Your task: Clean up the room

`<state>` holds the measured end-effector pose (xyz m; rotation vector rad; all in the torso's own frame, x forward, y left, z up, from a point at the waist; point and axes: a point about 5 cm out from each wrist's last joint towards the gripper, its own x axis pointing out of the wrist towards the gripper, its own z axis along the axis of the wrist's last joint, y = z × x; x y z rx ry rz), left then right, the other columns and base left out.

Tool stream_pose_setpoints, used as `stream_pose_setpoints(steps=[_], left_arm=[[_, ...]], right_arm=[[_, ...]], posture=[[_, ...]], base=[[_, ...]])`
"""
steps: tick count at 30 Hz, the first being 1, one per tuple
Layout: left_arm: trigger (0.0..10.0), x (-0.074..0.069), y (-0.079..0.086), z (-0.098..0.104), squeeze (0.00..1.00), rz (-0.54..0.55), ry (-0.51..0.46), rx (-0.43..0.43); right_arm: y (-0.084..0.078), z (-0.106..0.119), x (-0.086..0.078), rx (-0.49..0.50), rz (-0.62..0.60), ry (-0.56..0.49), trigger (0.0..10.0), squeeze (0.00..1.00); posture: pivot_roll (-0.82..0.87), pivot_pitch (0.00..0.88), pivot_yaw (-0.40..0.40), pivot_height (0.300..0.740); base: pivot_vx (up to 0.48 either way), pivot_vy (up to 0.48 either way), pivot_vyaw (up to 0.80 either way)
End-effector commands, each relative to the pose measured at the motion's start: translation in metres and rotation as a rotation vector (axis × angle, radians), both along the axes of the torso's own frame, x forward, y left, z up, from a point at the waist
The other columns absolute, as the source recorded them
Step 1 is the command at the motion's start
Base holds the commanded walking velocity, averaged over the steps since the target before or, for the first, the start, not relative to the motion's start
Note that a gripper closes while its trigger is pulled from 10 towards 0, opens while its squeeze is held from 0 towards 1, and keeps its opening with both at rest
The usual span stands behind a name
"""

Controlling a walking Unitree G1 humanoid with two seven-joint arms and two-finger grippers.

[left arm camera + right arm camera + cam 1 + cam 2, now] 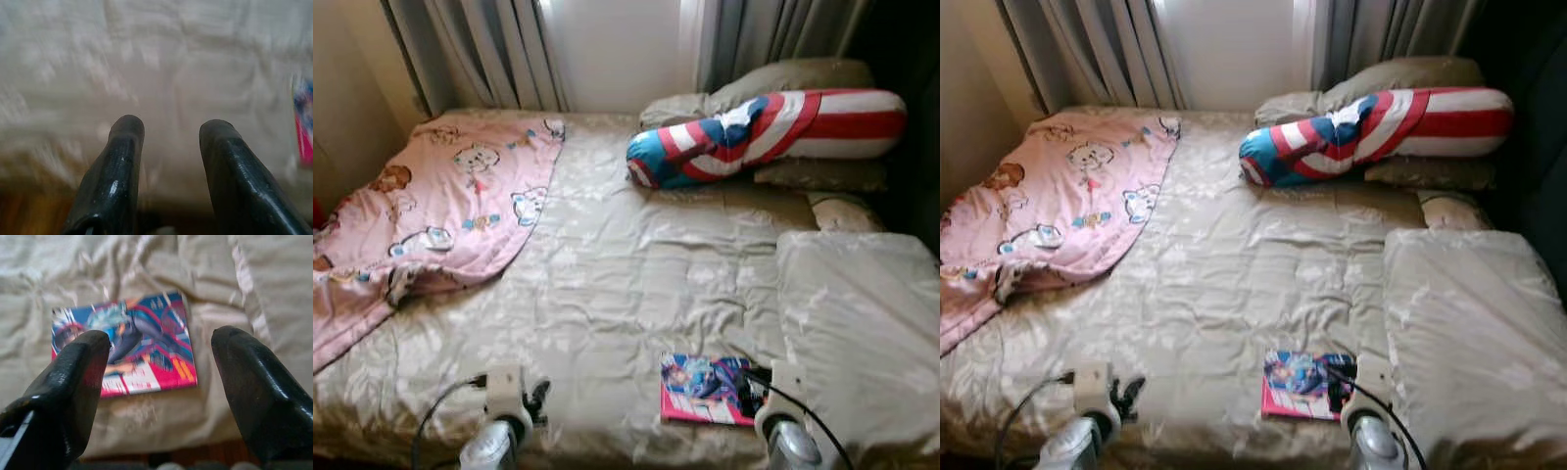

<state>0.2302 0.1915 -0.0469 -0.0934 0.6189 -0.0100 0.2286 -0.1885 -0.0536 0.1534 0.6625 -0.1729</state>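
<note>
A colourful book [705, 389] with a pink lower edge lies flat on the beige bedspread [636, 264] near the bed's front edge, right of centre. My right gripper [159, 350] hovers open well above the book's right edge, touching nothing. My left gripper [168, 129] is open over bare bedspread near the front edge, left of the book [304, 127]. A pink cartoon-print blanket [431, 206] is crumpled over the bed's left side.
A long red, white and blue bolster [764, 132] rests on beige pillows [783, 83] at the head of the bed. A folded beige cover [857, 323] lies on the right side. Grey curtains [480, 49] hang behind, and a wall [342, 88] stands left.
</note>
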Motion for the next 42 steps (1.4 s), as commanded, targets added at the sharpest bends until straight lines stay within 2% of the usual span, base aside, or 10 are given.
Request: stream_pose_setpoints(steps=[1, 3, 7, 8, 14, 18, 22, 30, 39, 42], left_arm=[[10.0, -0.009, 0.002, -0.009, 0.0, 0.003, 0.074, 0.012], [10.0, -0.021, 0.005, -0.018, 0.0, 0.051, 0.155, 0.016], [10.0, -0.03, 0.01, -0.024, 0.0, 0.091, 0.207, 0.027], [10.0, -0.034, 0.014, -0.026, 0.0, 0.107, 0.22, 0.029], [10.0, -0.042, 0.025, -0.028, 0.0, 0.117, 0.246, 0.04], [10.0, -0.054, 0.031, -0.033, 0.0, 0.152, 0.297, 0.055], [10.0, -0.056, 0.03, -0.034, 0.0, 0.148, 0.305, 0.055], [10.0, -0.053, 0.025, -0.034, 0.0, 0.139, 0.31, 0.063], [10.0, -0.052, 0.024, -0.034, 0.0, 0.134, 0.31, 0.065], [10.0, -0.05, 0.023, -0.033, 0.0, 0.105, 0.304, 0.073]], right_arm=[[0.001, -0.007, -0.01, 0.008, -0.008, 0.056, 10.0, 0.0], [0.002, -0.014, -0.019, 0.001, 0.016, 0.106, 10.0, 0.0], [0.002, -0.021, -0.031, -0.01, 0.034, 0.163, 10.0, 0.0], [0.0, -0.026, -0.04, -0.015, 0.018, 0.199, 10.0, 0.0], [0.0, -0.029, -0.046, -0.012, 0.025, 0.223, 10.0, 0.0], [0.006, -0.032, -0.05, -0.025, 0.094, 0.24, 10.0, 0.0], [0.008, -0.031, -0.049, -0.051, 0.128, 0.23, 10.0, 0.0], [0.011, -0.028, -0.042, -0.065, 0.148, 0.224, 10.0, 0.0], [0.012, -0.031, -0.046, -0.062, 0.148, 0.241, 10.0, 0.0], [0.013, -0.032, -0.048, -0.045, 0.127, 0.249, 10.0, 0.0]], posture=[[0.05, 0.0, -0.003, 0.74], [0.06, 0.0, -0.002, 0.74], [0.05, 0.0, 0.001, 0.74], [0.04, 0.0, 0.003, 0.74], [0.03, 0.0, 0.009, 0.74], [0.03, 0.0, 0.014, 0.74], [0.03, 0.0, 0.017, 0.74], [0.04, 0.0, 0.015, 0.74], [0.04, 0.0, 0.017, 0.74], [0.04, 0.0, 0.021, 0.74]], base=[[0.0, 0.0, 0.0], [0.0, 0.0, 0.0], [0.0, 0.0, 0.0], [0.0, 0.0, 0.0], [0.0, 0.0, 0.0], [0.0, 0.0, 0.0], [0.0, 0.0, 0.0], [0.0, 0.0, 0.77], [0.0, 0.0, 0.8], [0.0, 0.0, 0.19]])
